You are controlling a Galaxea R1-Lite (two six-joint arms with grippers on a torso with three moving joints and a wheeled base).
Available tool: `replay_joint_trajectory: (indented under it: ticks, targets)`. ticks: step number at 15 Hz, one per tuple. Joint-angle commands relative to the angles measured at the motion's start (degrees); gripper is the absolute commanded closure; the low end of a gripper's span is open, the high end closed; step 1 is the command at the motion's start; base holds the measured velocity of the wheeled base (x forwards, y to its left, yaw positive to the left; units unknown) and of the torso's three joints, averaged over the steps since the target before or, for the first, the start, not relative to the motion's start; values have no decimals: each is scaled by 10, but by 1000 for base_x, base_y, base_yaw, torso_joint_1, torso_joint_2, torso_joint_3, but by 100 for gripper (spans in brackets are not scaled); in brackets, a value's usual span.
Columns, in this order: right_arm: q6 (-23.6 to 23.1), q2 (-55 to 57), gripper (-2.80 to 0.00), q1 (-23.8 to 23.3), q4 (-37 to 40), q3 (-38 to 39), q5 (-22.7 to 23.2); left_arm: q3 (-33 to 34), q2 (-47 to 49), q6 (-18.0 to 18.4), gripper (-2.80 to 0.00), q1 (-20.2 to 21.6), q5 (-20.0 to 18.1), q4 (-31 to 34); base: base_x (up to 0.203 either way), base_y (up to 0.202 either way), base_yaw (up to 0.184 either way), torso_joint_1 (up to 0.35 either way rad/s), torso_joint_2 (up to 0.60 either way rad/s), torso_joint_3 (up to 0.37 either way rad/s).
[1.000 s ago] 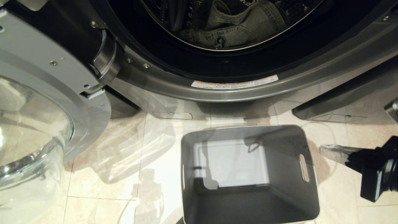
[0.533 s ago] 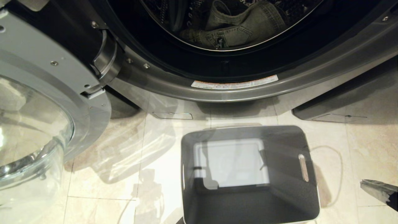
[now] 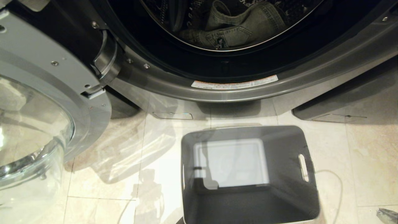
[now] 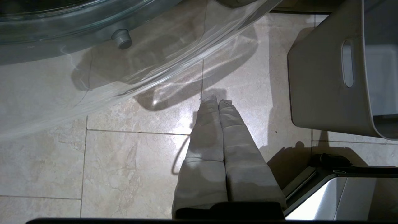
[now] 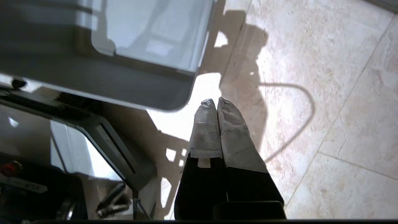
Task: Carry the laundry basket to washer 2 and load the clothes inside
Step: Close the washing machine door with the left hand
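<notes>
Glass fills the far left of the head view: the washer's round door hangs swung open on its hinge, its grey rim over the tile floor. Right of the hinge the washer stands with its mouth wide open, a white sticker on the lower lip. Inside the dark drum lie the clothes, pale green-grey denim with seams and a metal button showing.

Below the washer's mouth, on the floor and a little right of centre, stands the basket, grey, upright, with nothing in it; slot handles show on its left and right walls. It stands near the washer but apart from it.

The left claw hangs over the tiles between the glass door and the basket's outer wall, touching neither; its two wrapped fingers are pressed together with nothing between them.

At the lower right corner of the head view only the tip of the right claw shows, beside the basket. In its own view the right claw is over the floor just off a rounded corner of the basket, fingers pressed together and holding nothing. A curved cable shadow lies on the tiles beyond it.
</notes>
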Motion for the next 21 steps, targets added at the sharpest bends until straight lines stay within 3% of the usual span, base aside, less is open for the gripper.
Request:
replay_joint_trajectory:
  ticks: [1, 5, 9, 15, 21]
  targets:
    - [-14, -59, 0, -39, -2, 48, 16, 0, 0, 0, 0, 0, 0, 0, 0, 0, 0, 0, 0, 0]
    - [-34, -144, 0, -74, -44, 146, 29, 0, 0, 0, 0, 0, 0, 0, 0, 0, 0, 0, 0, 0]
    - [-34, -207, 0, -79, -149, 146, 36, 0, 0, 0, 0, 0, 0, 0, 0, 0, 0, 0, 0, 0]
    - [-33, -329, 0, -86, -161, 146, 34, 0, 0, 0, 0, 0, 0, 0, 0, 0, 0, 0, 0, 0]
    - [7, -339, 0, -86, -139, 146, 32, 0, 0, 0, 0, 0, 0, 0, 0, 0, 0, 0, 0, 0]
